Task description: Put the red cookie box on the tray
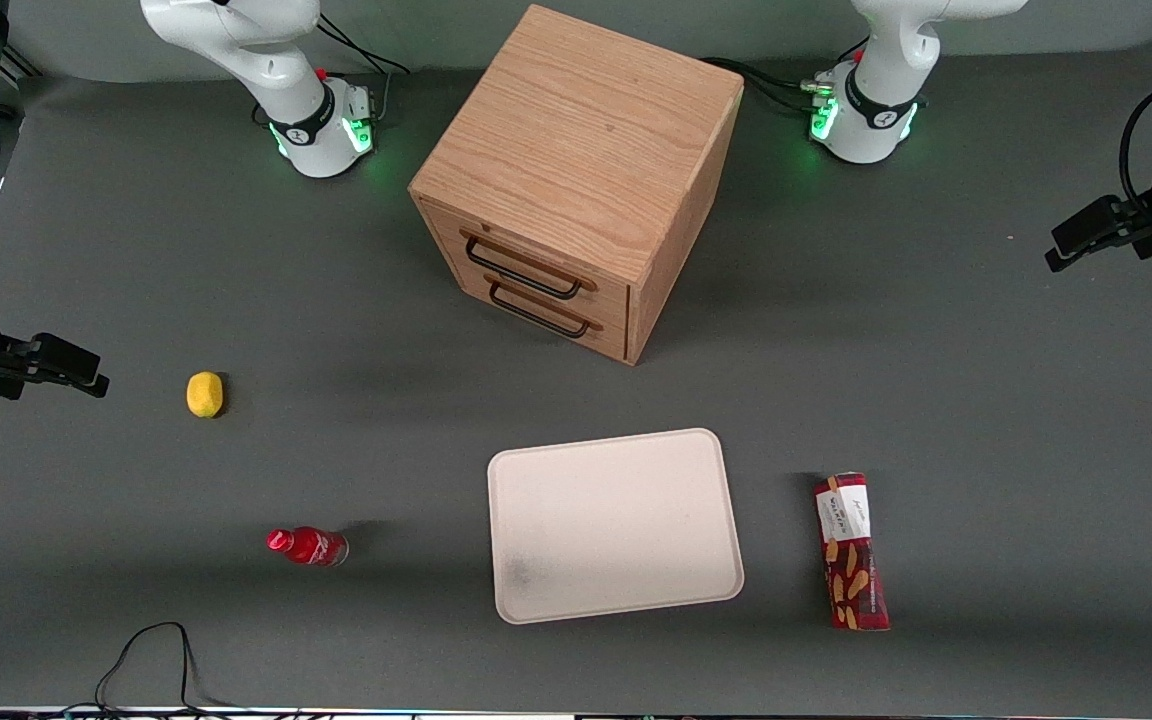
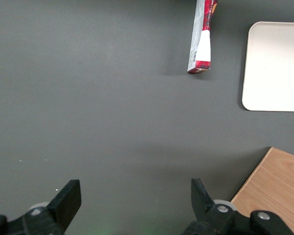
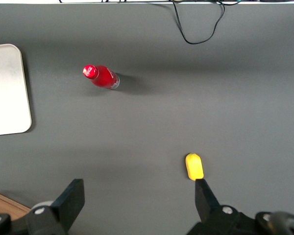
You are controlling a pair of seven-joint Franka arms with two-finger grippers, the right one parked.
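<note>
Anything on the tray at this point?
Only a faint grey smudge on the tray. The red cookie box lies beside it on the table. The gripper hangs open, well away from both.

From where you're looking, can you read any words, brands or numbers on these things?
None can be read for certain.
Red cookie box: print on its white label, too small to read.
Small red bottle: white marking, too blurred to read.
Tray and wooden cabinet: no text.
The gripper hangs open above the bare table.
</note>
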